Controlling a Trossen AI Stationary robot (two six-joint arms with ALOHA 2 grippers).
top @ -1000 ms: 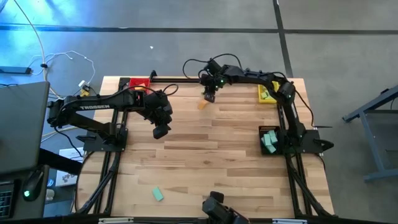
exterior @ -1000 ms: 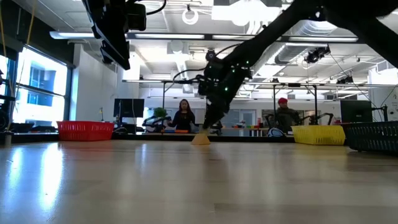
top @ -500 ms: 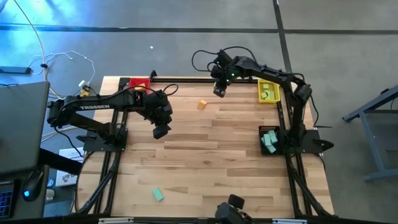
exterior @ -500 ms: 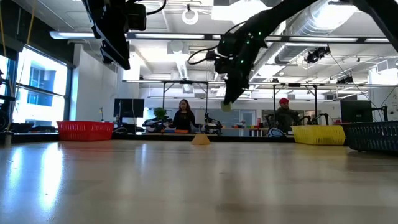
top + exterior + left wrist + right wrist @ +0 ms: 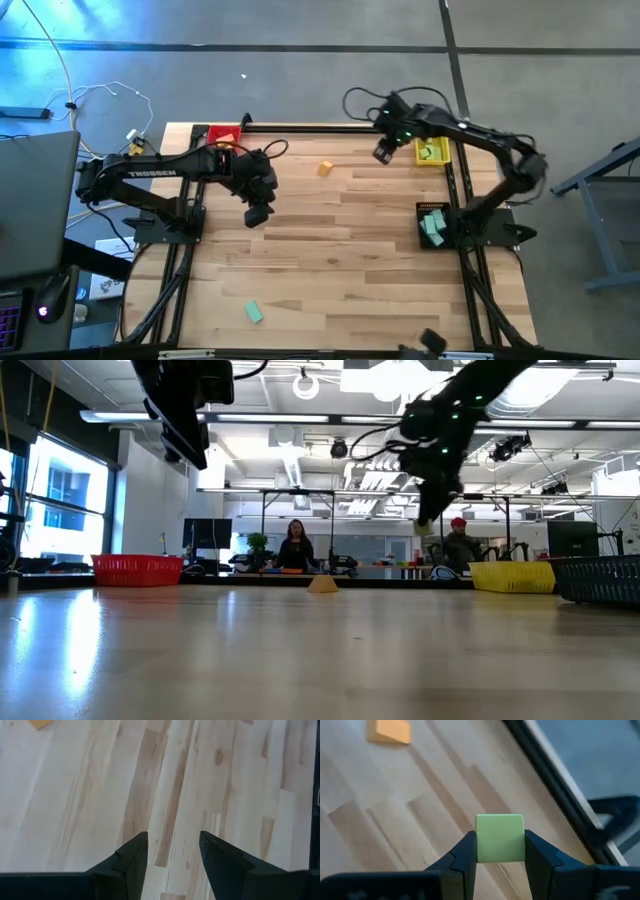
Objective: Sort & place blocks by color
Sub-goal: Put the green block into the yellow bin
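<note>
1. High view: straight down over the whole table (image 5: 330, 230); far.
2. Low view: tabletop height, level toward the room.
3. Wrist views: close above the wood; both show the orange block (image 5: 40, 723) (image 5: 390, 731).

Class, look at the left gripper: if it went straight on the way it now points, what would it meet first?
Probably the bare wooden table. The left gripper, jaws open and empty, points down at it; the orange block lies well off that line.
</note>
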